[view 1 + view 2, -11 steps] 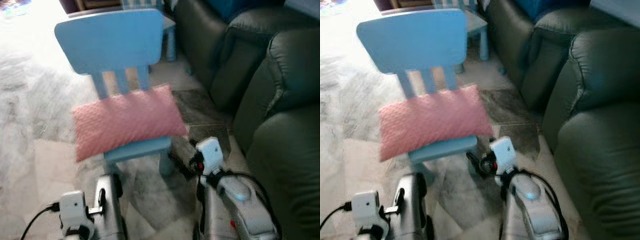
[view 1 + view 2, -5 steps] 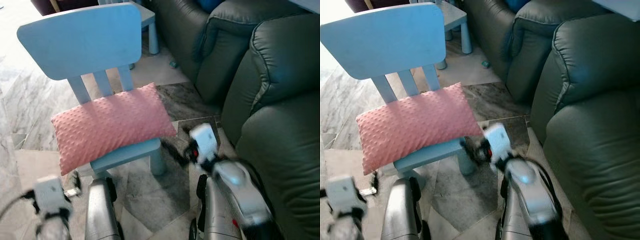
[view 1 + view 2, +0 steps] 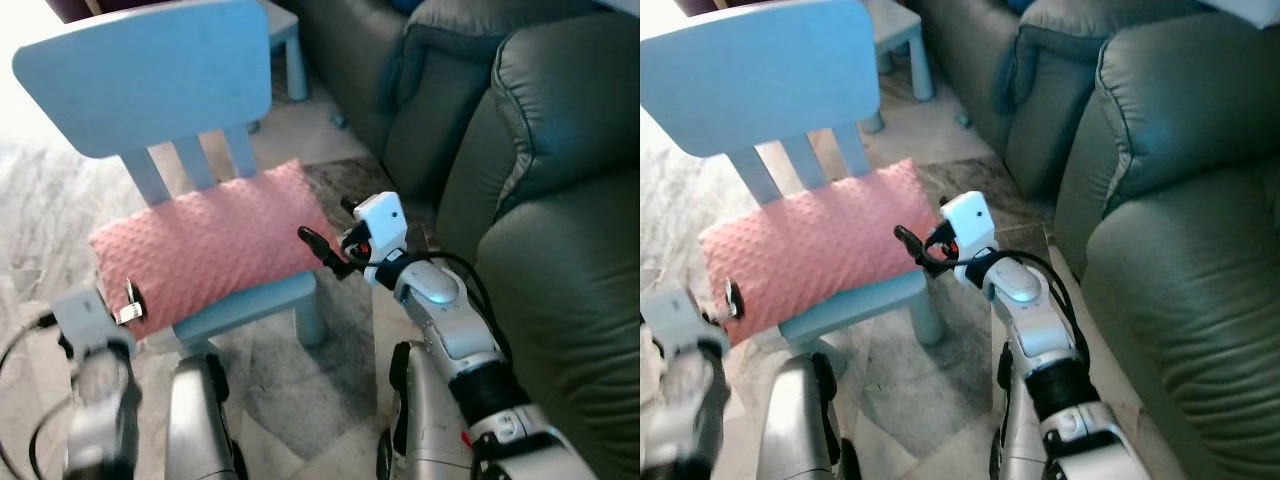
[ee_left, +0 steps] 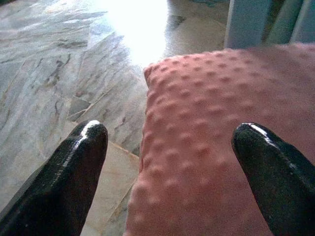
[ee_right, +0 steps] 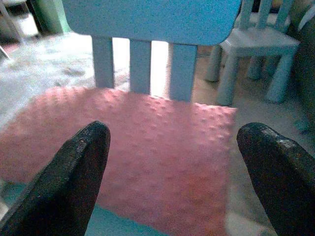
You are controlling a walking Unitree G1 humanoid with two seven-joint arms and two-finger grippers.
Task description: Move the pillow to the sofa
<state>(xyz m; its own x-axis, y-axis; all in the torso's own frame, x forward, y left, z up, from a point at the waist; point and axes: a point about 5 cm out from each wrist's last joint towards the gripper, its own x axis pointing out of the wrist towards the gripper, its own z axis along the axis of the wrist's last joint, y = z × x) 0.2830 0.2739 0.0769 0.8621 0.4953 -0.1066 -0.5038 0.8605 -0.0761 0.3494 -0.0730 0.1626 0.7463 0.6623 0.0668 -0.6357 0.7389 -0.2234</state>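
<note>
L gripper (image 4: 170,169) sits low at the left, fingers spread wide, just off the left end of the pillow (image 3: 205,245); in the L wrist view one black finger (image 4: 74,172) hangs over the marble floor (image 4: 59,64) & the other finger (image 4: 275,167) is over the pink fabric, so the pillow's edge lies between them, not pinched. Can't tell if either tip touches the fabric. The pillow, pink w/ a dotted texture, lies flat across the seat of a small light-blue chair (image 3: 140,75), its left end overhanging the seat edge, its back edge against the chair's 3 slats. R gripper (image 3: 325,250) is at the pillow's right end, near the seat's front right corner, fingers also spread wide; R wrist view looks along the pillow top (image 5: 147,142) toward the slats, w/ one finger (image 5: 81,172) & the other (image 5: 278,172) well apart, nothing held. Behind the chair, a second pale-blue piece of kids' furniture (image 5: 256,44), another small chair. To the right, the dark green-grey sofa (image 3: 560,200), well padded, near the chair but apart from it; pillow not on it.
</note>
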